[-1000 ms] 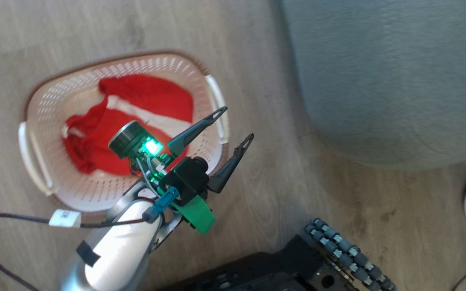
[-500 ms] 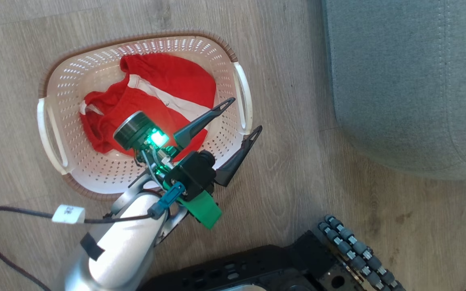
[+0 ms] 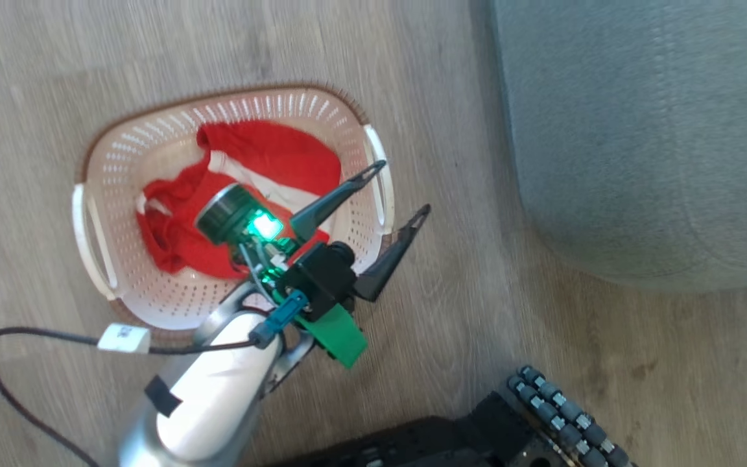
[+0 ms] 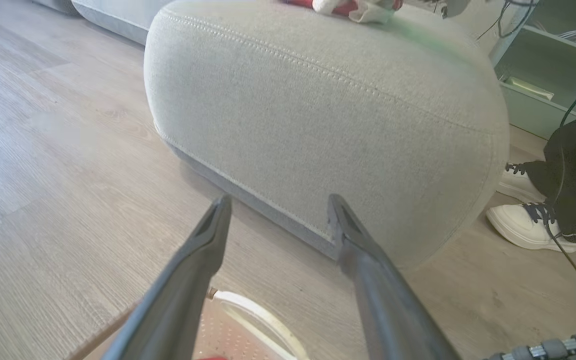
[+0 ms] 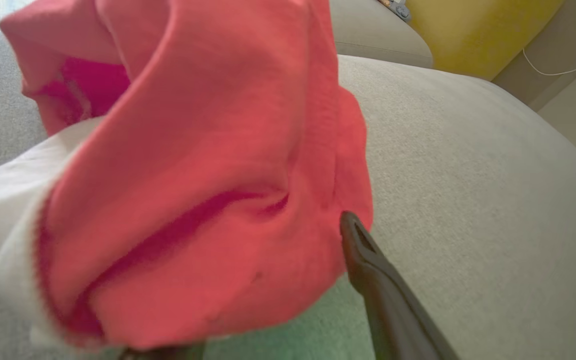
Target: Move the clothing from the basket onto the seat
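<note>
our view shifted; left gripper still hovers wide over the basket. right gripper spread, clothing against it above the seat.

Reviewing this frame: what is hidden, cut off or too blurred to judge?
1. Right wrist view: the seat garment hides one finger of the right gripper, which is open.
2. Left wrist view: the top edge cuts off that garment on the seat.
3. Head view: blurred; the floor of the basket is hidden under the other garment and the left gripper.

Home living room: wood-plank floor, grey upholstered seat, plastic laundry basket.
</note>
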Controlling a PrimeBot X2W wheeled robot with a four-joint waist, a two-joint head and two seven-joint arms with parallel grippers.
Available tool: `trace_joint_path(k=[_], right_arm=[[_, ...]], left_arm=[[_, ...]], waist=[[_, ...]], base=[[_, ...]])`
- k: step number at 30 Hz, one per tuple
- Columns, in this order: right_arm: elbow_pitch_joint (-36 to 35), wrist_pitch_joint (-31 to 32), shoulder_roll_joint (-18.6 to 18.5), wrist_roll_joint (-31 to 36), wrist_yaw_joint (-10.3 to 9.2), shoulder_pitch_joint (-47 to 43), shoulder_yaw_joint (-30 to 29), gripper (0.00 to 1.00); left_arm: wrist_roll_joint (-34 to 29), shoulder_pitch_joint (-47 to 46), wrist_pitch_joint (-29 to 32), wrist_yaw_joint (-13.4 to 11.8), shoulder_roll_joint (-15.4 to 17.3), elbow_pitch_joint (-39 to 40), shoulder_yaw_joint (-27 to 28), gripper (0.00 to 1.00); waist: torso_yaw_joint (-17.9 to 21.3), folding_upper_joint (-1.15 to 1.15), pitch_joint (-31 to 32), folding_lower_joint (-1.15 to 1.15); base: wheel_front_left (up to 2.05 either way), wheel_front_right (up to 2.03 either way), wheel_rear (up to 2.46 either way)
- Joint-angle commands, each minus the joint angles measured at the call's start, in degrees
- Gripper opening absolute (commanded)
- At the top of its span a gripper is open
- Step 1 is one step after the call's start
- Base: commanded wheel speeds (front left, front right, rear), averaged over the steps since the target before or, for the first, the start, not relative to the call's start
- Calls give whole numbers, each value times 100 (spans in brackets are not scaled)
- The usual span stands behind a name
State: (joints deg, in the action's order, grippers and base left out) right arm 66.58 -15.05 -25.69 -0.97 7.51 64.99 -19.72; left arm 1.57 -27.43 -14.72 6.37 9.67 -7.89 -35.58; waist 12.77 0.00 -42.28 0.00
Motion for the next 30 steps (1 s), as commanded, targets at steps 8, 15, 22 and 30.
trace_joint_path(k=[8, 15, 22, 30], right_arm=[[-11, 5, -195, -24, -2, -708, 595, 100], [-115, 5, -257, -353, -2, -1312, 1223, 100], [-755, 5, -160, -829, -2, -2027, 1742, 100], [-2386, 5, 168, -1509, -2, -3029, 2235, 100]], left_arm=[[140, 272, -28, 26, -335, 51, 104, 100], [206, 584, -28, 8, -535, 20, 280, 100], [262, 1039, -28, -70, -635, 109, 536, 100], [415, 1587, -28, -171, -674, 265, 894, 100]], waist=[[131, 0, 1089, 0], [50, 0, 1939, 0], [-34, 0, 2722, 0], [-233, 0, 3384, 0]], base=[[0, 0, 0], [0, 0, 0], [0, 0, 0], [0, 0, 0]])
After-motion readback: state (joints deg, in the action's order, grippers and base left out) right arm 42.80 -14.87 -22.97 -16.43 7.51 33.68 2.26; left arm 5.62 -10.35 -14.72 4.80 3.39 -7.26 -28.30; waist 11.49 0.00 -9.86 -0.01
